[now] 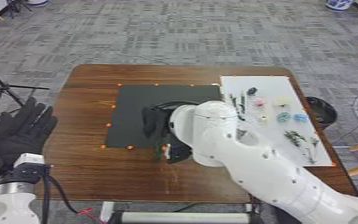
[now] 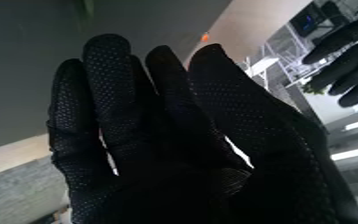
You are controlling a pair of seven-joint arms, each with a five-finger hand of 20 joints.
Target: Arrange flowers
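flowers (image 1: 259,102) on white sheet (image 1: 270,84), right arm (image 1: 262,169) overlapping, left hand (image 1: 20,137) and right hand (image 1: 155,121) uncurled

Surface (image 1: 82,175): wood, smooth, faint sheen. Mat (image 1: 131,102): matt black. Sheet (image 1: 273,86): matt, paper-like. Right arm (image 1: 269,170): smooth, glossy, plastic-looking. Gloves (image 1: 20,132): dimpled fabric.

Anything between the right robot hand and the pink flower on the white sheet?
Yes: in the head view, the right arm itself crosses between the right robot hand and the pink flower, and dark stems lie before the flower.
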